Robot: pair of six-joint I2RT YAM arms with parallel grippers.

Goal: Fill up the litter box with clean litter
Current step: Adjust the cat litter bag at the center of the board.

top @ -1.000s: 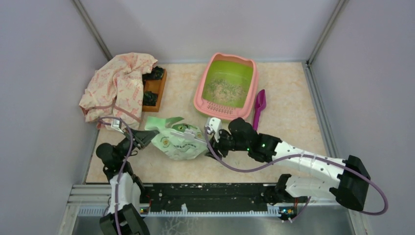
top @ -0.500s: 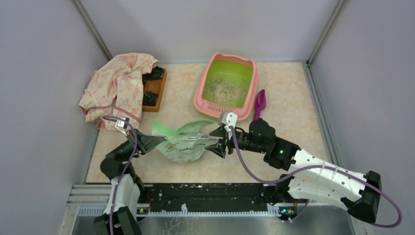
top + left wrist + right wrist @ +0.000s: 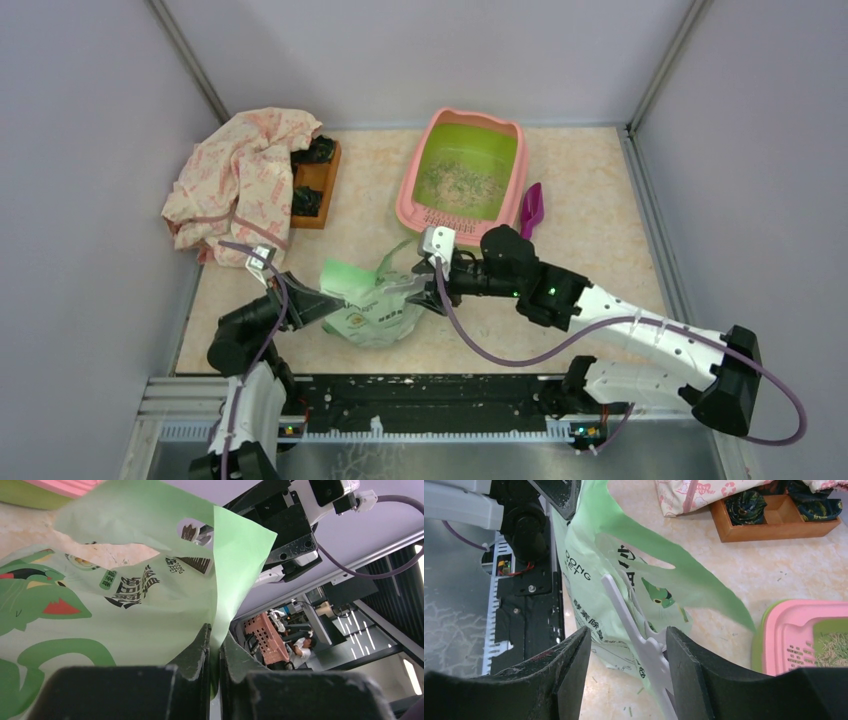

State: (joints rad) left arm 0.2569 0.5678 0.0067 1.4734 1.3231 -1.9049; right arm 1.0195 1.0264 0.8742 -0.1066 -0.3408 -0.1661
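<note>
Left gripper (image 3: 214,636) is pinched tight on a thin edge of the light green bag (image 3: 125,615), low and left of centre in the overhead view. Over to the right gripper (image 3: 628,632): it is at the bag's top with jaws standing apart. A white plastic strip (image 3: 636,625) runs between them, close against one finger with a gap on the other side. The bag sits crumpled between both arms. Just above, upper middle of the frame, is the litter box (image 3: 450,217), with clean litter (image 3: 460,182) thinly spread inside. A magenta scoop (image 3: 530,210) lies just beside its right rim.
</note>
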